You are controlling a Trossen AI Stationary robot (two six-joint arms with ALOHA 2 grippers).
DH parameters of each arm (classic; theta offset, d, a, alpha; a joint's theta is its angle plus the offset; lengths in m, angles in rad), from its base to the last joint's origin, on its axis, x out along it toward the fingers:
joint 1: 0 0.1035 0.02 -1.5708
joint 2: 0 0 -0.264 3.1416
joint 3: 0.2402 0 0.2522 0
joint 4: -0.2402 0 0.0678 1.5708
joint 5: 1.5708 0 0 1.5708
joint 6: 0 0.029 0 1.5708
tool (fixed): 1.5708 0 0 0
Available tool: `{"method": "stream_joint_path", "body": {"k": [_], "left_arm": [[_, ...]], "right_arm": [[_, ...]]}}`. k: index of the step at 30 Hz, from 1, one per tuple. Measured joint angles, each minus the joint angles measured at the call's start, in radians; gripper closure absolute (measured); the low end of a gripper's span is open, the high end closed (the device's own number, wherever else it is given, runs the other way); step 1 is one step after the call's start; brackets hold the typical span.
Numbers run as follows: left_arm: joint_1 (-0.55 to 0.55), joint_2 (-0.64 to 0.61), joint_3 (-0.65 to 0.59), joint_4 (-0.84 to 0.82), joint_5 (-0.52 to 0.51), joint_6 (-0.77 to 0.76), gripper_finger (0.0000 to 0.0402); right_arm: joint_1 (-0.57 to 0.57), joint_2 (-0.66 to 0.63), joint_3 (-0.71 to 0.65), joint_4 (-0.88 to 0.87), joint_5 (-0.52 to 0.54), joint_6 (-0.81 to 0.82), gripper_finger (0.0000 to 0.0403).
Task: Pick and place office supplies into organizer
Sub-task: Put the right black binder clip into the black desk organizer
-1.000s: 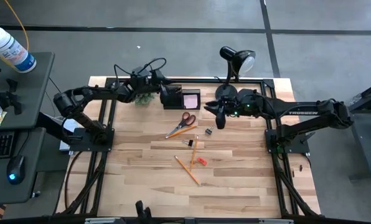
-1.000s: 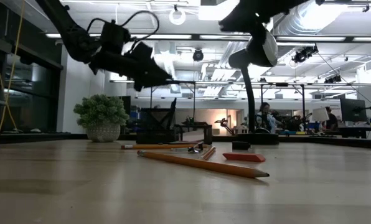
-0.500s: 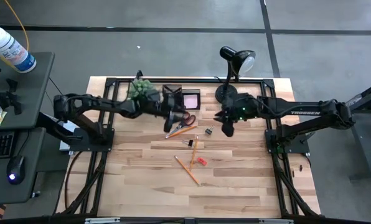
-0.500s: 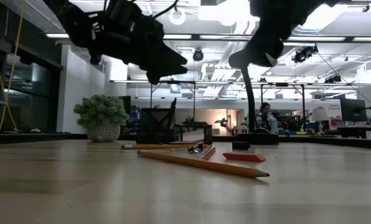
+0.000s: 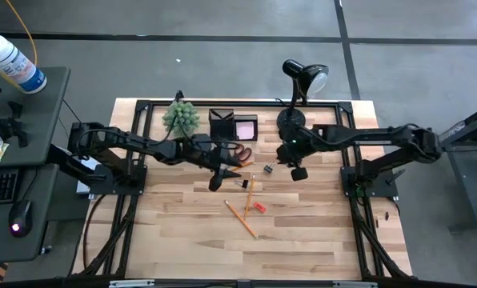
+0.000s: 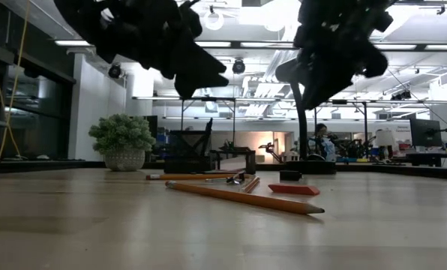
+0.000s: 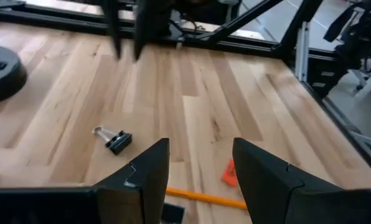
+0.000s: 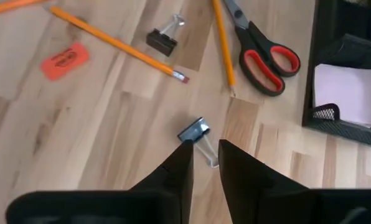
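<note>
- Right now the right gripper [image 8: 203,158] hangs over the middle-right of the table. Its jaws are narrowed to a slim gap and hold nothing.
- Just off its fingertips lies a grey clip [image 8: 195,132] with its wire handles trailing back toward the gripper. In the high view this clip sits slightly left of the gripper, so I judge the coming move to be a short reach left and down. The right arm is plainly the nearer one for it.
- The left gripper [image 7: 201,168] hovers above the table's middle with its jaws spread and empty. A pencil [image 7: 204,197] runs crosswise beneath its fingers and the red eraser [image 7: 230,174] lies just beyond.
- A second, dark clip [image 8: 160,38] rests beside that pencil.
- The red-handled scissors [image 8: 260,46] lie on the far side of the clips, close to the organizer, with handles toward it and blades pointing away.
- The organizer [image 5: 222,126] stands at the far edge, between the plant [image 5: 180,118] and the lamp [image 5: 302,80].
- One compartment holds the pink sticky-note pad [image 5: 245,128]. The taller one beside it looks dark (I cannot tell whether anything is inside).
- Everything else is loose on the wood, so the task seems barely begun.
</note>
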Motion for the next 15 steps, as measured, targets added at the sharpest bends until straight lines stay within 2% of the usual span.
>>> {"method": "stream_joint_path", "body": {"k": [6,11,15], "left_arm": [[-0.006,0.0,0.014,-0.039,0.024,0.0,0.0238],[-0.004,0.0,0.014,-0.086,0.046,0.0,0.0238],[-0.011,0.0,0.014,-0.104,0.049,-0.021,0.0238]], "right_arm": [[-0.011,0.078,0.0,0.026,-0.04,-0.094,0.0349],[-0.011,0.158,0.0,0.017,-0.092,-0.281,0.0356],[-0.011,0.216,0.0,0.022,-0.086,-0.355,0.035]]}}
